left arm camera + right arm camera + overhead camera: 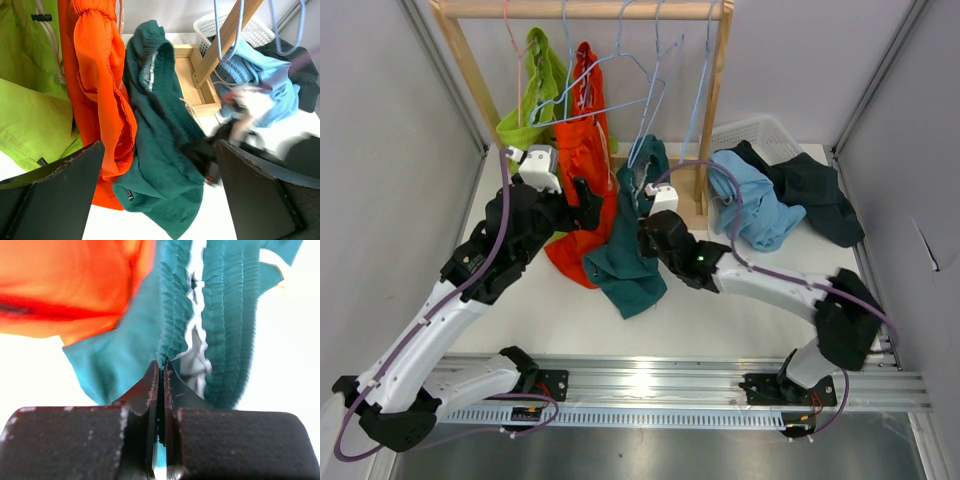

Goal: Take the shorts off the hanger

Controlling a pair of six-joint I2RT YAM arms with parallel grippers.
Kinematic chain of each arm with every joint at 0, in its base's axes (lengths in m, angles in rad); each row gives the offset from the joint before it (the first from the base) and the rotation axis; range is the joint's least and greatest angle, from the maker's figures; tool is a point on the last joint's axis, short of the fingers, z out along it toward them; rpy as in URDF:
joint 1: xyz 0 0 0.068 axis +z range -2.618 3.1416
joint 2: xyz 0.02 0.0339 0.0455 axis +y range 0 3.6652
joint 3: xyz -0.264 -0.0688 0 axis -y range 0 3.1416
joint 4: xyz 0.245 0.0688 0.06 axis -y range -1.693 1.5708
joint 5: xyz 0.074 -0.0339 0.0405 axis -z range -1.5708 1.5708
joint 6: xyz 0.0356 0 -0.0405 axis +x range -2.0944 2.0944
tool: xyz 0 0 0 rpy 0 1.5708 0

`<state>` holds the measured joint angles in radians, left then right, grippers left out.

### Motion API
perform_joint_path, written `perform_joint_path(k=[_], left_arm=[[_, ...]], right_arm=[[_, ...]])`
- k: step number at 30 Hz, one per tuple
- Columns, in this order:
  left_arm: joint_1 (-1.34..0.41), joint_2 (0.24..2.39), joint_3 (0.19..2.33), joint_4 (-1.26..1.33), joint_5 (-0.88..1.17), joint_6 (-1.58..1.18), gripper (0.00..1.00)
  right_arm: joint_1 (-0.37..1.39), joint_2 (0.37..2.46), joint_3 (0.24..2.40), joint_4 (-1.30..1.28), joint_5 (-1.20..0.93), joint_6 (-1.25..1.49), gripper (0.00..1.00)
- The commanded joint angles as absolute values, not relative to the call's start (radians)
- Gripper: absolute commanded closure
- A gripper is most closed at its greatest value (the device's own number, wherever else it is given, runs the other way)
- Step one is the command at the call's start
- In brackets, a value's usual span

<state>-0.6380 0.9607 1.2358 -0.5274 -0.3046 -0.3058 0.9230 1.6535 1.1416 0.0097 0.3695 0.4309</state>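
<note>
Teal shorts hung from a blue hanger on the wooden rack at the far edge of the table. Their lower half trailed down onto the table, just beside the orange-red pair and seemingly touching it. Your right hand was clamped shut on a fold of the gathered teal waistband, pinching it only at the very fingertips. Your left hand stood wide open and held nothing, close against the orange-red pair. The lime green pair hung at the rack's left end. The light blue pair and the dark navy pair lay heaped near the far right corner, already off their hangers.

Your grip looked shallow, so a sharp pull could have let the elastic slide out of the fingers. If the waistband was snagged on the hanger's arm, a tug toward the near edge could have dragged the hanger along the rail or rocked the rack. The orange-red pair could also have been drawn along with the teal cloth, or caught in your open left hand.
</note>
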Motion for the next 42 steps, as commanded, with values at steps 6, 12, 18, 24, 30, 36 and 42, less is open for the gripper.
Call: perform_joint_path(k=[6,12,18,24,30,36,42], left_arm=[[-0.634,0.930,1.279,-0.548,-0.327,-0.293,0.01],[-0.634,0.923,1.278,-0.540,-0.313,-0.314,0.01],[-0.634,0.925,1.269,-0.535,-0.288,-0.336,0.01],[-0.634,0.905,1.235,-0.534,-0.295,-0.310,0.01],[-0.634,0.874,1.189,-0.486,-0.290,-0.267,0.01],[-0.632,0.902,1.175,-0.462,-0.250,-0.273,0.01],[-0.632,0.899,1.132,-0.423,-0.232,-0.287,0.00]], right_arm=[[1.161,1.122,1.175,-0.251,0.837,0.336,1.00],[1.301,0.939,1.310,-0.341,1.037,0.165,1.00],[1.180,0.998,1.521,-0.195,1.037,-0.167,1.00],[0.659,1.185,1.869,-0.354,0.628,-0.100,1.00],[0.356,1.448,2.346,-0.440,0.413,-0.048,1.00],[0.209,1.764,2.675,-0.396,0.315,-0.002,1.00],[0.141,1.845,2.424,-0.096,0.226,0.149,1.00]])
